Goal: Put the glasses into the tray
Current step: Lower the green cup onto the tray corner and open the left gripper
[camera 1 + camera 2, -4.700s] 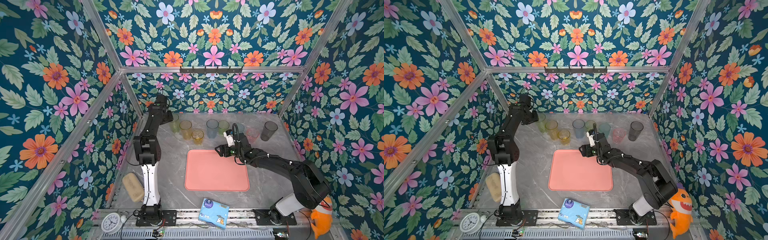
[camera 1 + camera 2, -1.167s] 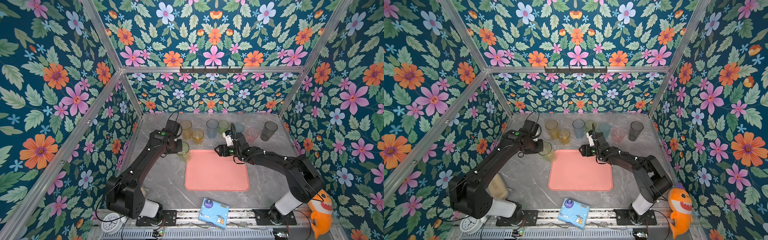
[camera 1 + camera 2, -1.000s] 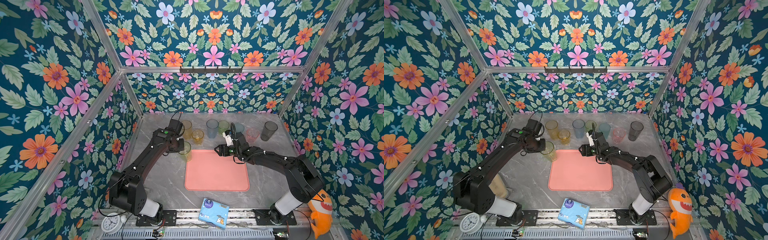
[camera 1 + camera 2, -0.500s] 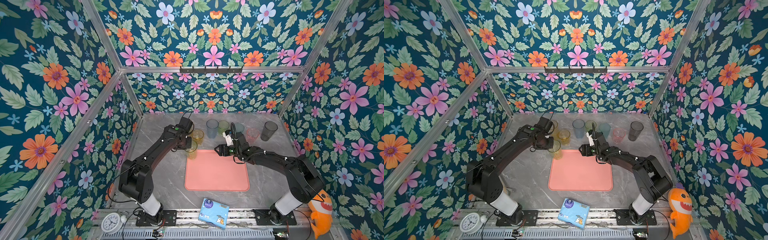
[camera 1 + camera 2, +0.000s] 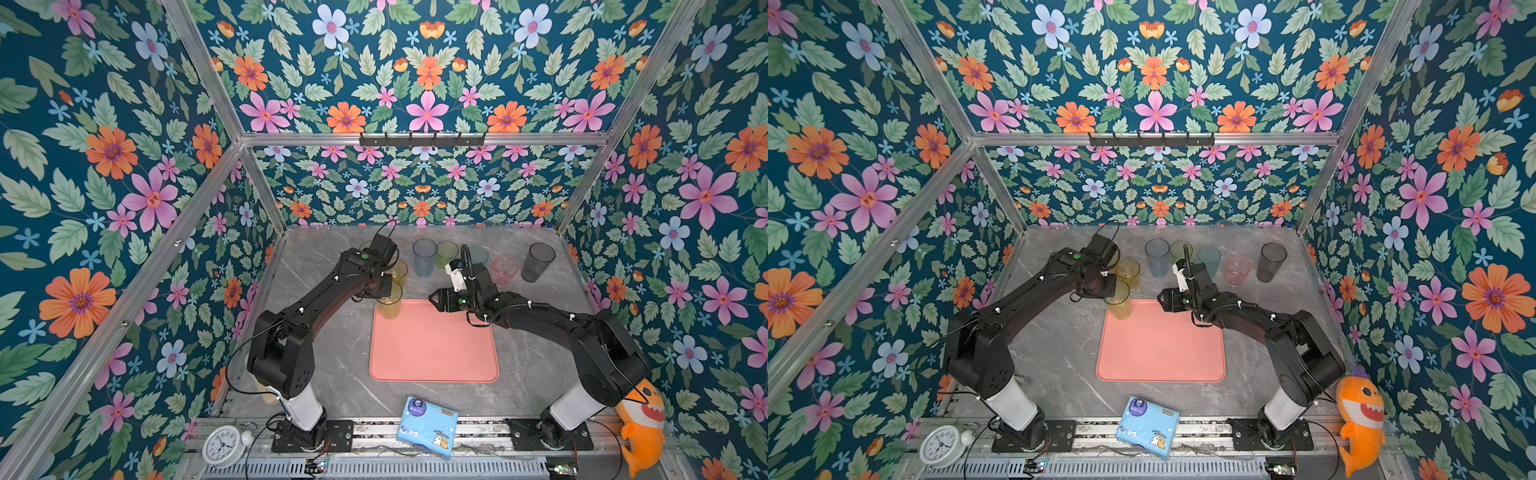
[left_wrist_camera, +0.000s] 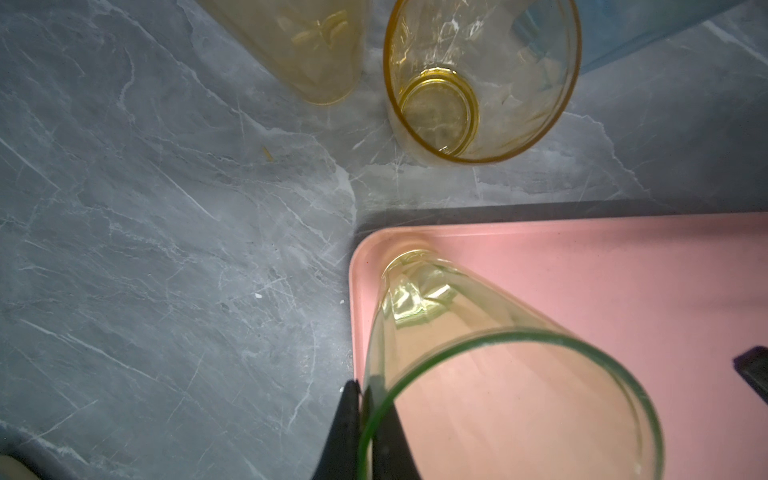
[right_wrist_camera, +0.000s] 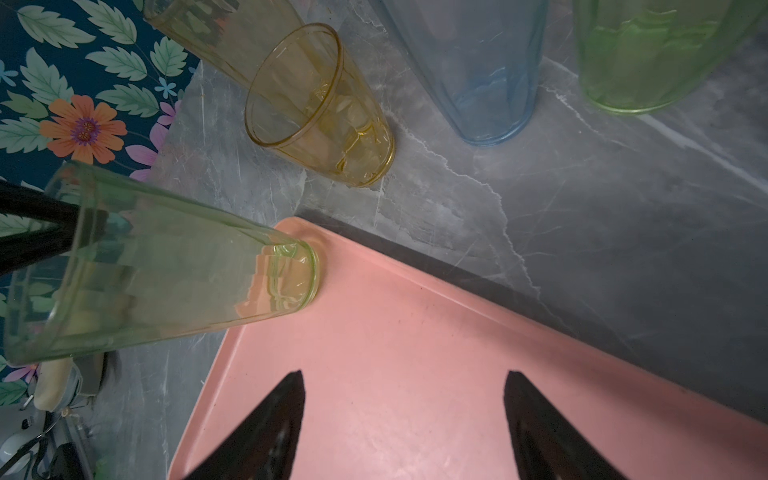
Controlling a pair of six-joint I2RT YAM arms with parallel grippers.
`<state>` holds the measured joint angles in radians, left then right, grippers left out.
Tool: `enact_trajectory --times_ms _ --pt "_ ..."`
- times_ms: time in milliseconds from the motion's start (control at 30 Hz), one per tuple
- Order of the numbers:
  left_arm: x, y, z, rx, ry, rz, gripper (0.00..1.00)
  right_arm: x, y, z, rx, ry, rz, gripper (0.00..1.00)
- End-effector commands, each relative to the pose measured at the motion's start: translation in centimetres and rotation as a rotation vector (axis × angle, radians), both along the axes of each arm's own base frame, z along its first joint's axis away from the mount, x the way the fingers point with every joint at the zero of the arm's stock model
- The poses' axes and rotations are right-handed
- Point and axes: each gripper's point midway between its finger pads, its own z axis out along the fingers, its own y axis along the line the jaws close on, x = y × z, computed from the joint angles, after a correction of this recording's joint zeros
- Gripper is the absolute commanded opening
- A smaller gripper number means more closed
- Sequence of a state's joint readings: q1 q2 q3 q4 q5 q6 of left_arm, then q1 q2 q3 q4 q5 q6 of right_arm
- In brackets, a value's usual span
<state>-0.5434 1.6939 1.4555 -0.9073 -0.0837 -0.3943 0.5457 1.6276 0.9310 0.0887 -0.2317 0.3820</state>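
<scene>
A tall yellow-green glass [image 5: 390, 302] [image 5: 1119, 303] stands upright over the far left corner of the salmon-pink tray [image 5: 432, 349] [image 5: 1160, 345]. My left gripper [image 5: 384, 291] [image 6: 360, 386] is shut on its rim, one finger inside and one outside. In the right wrist view the glass's [image 7: 166, 270] base sits at the tray [image 7: 415, 353] corner; I cannot tell whether it touches. My right gripper [image 5: 434, 300] [image 7: 405, 374] hangs open over the tray's far edge, holding nothing. Other glasses stand behind the tray: short amber [image 5: 399, 270], blue-grey [image 5: 424, 257], green [image 5: 446, 253], teal [image 5: 478, 253], pink [image 5: 505, 270] and smoky grey [image 5: 537, 262].
A light-blue tissue packet [image 5: 428, 426] lies at the table's front edge. A white clock [image 5: 220, 446] and an orange shark toy [image 5: 640, 424] sit at the front corners. A tall amber glass [image 6: 316, 50] stands close behind the left gripper.
My left arm has carried the yellow-green glass to the right, from the bare table to the tray's far left corner. The right arm has moved only slightly.
</scene>
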Motion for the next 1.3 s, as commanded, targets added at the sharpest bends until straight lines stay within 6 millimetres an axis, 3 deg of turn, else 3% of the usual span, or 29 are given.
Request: enact_trajectory --times_ms 0,233,433,800,1267 --pt "0.0 0.1 -0.1 0.005 0.003 0.011 0.0 0.1 0.1 0.0 -0.002 -0.001 0.004 0.77" --pt "-0.2 0.9 -0.5 0.04 0.008 0.038 0.0 0.2 0.0 0.0 -0.004 -0.002 0.001 0.77" --pt "-0.3 0.8 -0.6 0.03 0.014 0.046 0.21 0.2 0.2 -0.2 -0.004 0.008 0.004 0.77" --pt "0.2 0.1 0.6 0.0 -0.014 0.04 0.35 0.2 0.1 -0.3 -0.008 0.007 -0.003 0.76" --pt "2.6 0.6 5.7 0.021 -0.153 0.078 0.47 0.1 0.0 0.2 0.001 -0.006 -0.001 0.76"
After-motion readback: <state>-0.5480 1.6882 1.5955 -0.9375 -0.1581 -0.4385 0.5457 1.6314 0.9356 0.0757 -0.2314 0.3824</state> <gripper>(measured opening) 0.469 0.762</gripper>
